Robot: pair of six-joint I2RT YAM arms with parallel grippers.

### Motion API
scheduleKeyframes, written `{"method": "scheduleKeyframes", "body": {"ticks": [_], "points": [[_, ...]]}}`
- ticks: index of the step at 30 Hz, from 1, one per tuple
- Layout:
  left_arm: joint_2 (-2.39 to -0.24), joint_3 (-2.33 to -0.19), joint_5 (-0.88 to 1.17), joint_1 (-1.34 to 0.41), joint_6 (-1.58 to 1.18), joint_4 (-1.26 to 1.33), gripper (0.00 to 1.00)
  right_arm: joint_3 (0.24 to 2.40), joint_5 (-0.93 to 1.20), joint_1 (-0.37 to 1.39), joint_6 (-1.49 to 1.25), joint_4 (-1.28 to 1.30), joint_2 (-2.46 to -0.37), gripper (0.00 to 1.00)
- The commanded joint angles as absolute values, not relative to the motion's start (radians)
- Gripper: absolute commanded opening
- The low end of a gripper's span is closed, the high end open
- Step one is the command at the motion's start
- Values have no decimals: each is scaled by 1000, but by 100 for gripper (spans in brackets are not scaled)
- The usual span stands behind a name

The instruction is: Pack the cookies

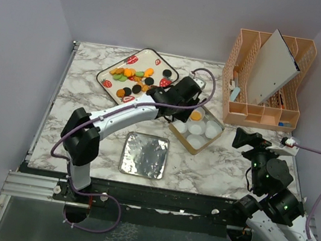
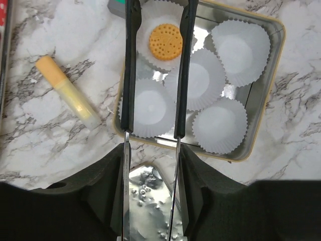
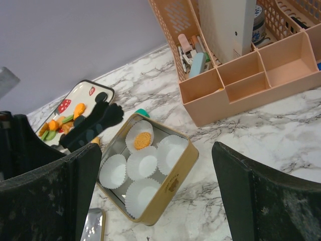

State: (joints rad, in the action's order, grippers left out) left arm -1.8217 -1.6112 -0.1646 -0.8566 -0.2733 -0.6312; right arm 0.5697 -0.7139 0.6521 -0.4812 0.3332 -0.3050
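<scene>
Several small round cookies [image 1: 132, 77] in orange, black, green and tan lie on a strawberry-print tray [image 1: 115, 68] at the back left; they also show in the right wrist view [image 3: 60, 123]. One orange cookie [image 2: 166, 40] lies in a white paper cup inside the gold tin [image 2: 276, 90], also seen from above [image 1: 196, 115] and from the right wrist [image 3: 142, 140]. My left gripper [image 2: 158, 12] is open and empty, its fingers [image 2: 130, 75] straddling that cup from above; it hangs over the tin's left edge [image 1: 178, 103]. My right gripper [image 3: 156, 193] is open and empty, right of the tin [image 1: 245, 139].
The tin [image 1: 215, 136] holds several empty white paper cups [image 2: 218, 124]. Its silver lid [image 1: 144, 154] lies in front. A yellow-orange tube [image 2: 70, 93] lies left of the tin. A peach desk organiser [image 1: 268, 81] with a white board stands at the back right.
</scene>
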Motion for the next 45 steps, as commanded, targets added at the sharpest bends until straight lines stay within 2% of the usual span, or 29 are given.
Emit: {"method": "scheduleKeyframes", "body": {"ticks": [1,14,29,45], "points": [[-1722,-1570,-164,-804,-282,-658,44,575,-727,646,-482,335,-308,100],[-1542,-1387,-94,-490,-263,-699,44,570,-723,646,-480,333,-304,100],[-1501,-1249,-3,-153,-236,-716,45,568,-715,646,-476,323,-310,100],[-1548,-1174,156,-42,-268,-615,50,565,-712,646,-475,322,-308,100]]}}
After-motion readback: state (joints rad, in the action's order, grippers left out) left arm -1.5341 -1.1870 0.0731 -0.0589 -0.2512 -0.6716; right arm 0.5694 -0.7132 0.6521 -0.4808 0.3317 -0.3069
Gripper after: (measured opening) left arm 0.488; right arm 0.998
